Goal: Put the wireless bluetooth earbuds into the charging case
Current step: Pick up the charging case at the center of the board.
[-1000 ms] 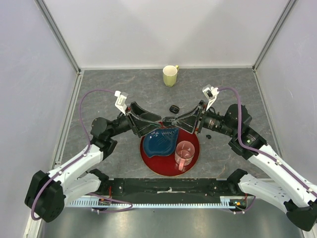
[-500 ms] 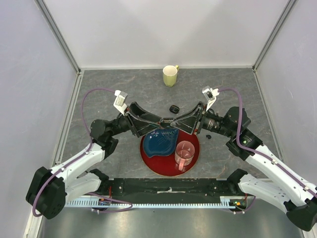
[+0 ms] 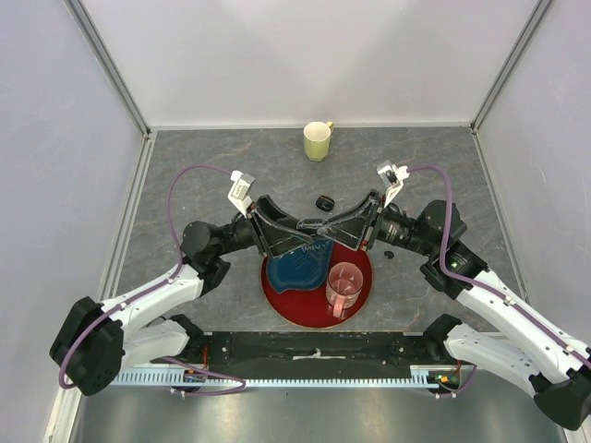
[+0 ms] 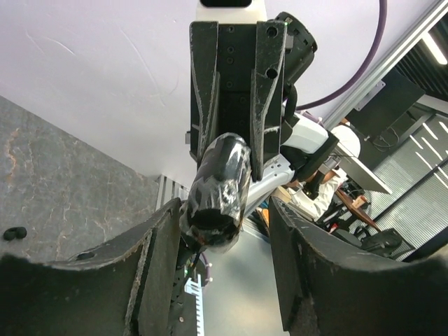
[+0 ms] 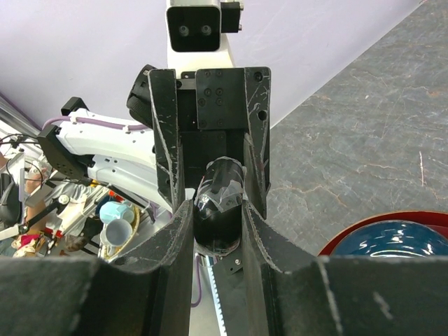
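The right fingers (image 5: pixel 168 266) pinch the charging case (image 5: pixel 218 210), a black pebble-shaped thing with crinkled, shiny highlights on its surface. It is held in the air, touching nothing below it. The left fingers (image 4: pixel 150 280) stand spread on either side of the same case (image 4: pixel 218 185). In the left wrist view one of them lies close against it, while a clear gap shows between the case and the other. The two arms meet nose to nose, and their tips come together above the far edge of a red plate (image 3: pixel 362 277).

On that plate sit a blue bowl (image 3: pixel 297 265), towards the left arm, and a clear pink cup (image 3: pixel 344 288), towards the right arm, the two just beside each other.

One earbud (image 3: pixel 389 254), a tiny black piece, lies on the grey worktop (image 3: pixel 203 157) just beside the right arm and near the plate's right rim. A somewhat larger small black piece (image 3: pixel 324 202) lies on the worktop just beyond the meeting fingers; I cannot tell what it is. Any other earbuds are not to be made out.

A pale yellow-green mug (image 3: pixel 318 140) stands upright near the back wall, well apart from the rest.
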You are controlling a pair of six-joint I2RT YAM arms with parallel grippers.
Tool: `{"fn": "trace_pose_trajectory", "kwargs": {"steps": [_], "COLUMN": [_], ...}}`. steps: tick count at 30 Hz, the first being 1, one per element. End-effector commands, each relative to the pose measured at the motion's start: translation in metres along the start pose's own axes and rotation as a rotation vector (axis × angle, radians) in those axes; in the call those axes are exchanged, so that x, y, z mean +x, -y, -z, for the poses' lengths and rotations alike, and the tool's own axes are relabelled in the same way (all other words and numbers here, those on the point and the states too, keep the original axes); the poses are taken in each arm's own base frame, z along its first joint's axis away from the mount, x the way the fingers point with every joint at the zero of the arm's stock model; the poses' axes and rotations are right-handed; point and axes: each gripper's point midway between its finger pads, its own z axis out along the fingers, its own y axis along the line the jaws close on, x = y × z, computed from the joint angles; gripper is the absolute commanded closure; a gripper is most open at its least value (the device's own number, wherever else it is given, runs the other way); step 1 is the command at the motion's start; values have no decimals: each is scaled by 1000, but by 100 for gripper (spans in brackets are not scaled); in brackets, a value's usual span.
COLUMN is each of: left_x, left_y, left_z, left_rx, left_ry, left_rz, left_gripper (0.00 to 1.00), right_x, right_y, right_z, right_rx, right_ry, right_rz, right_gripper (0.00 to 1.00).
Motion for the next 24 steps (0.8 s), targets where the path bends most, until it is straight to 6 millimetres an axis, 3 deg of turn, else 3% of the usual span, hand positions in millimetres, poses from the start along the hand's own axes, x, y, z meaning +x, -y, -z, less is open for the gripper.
{"fn": "trace_pose_trajectory", "kwargs": {"steps": [1, 15, 22, 24], "left_x": [-19, -23, -15, -14], "left_y": [11, 7, 5, 5], "left_z": [-10, -10, -14, -14], "left_rx": [27, -22, -16, -18], "left_ry": [58, 76, 36, 37], "left_rz": [-92, -105, -83, -82], "left_gripper": [42, 53, 45, 52], "right_x": [-7, -4, -6, -6], "right_y": [-8, -3, -3, -3], "right_z": [1, 2, 3, 3], "right_rx": [-39, -19, -16, -14], "right_ry": [32, 33, 46, 44], "right_rz": [22, 18, 23, 26], "right_gripper": [99, 99, 99, 99]}}
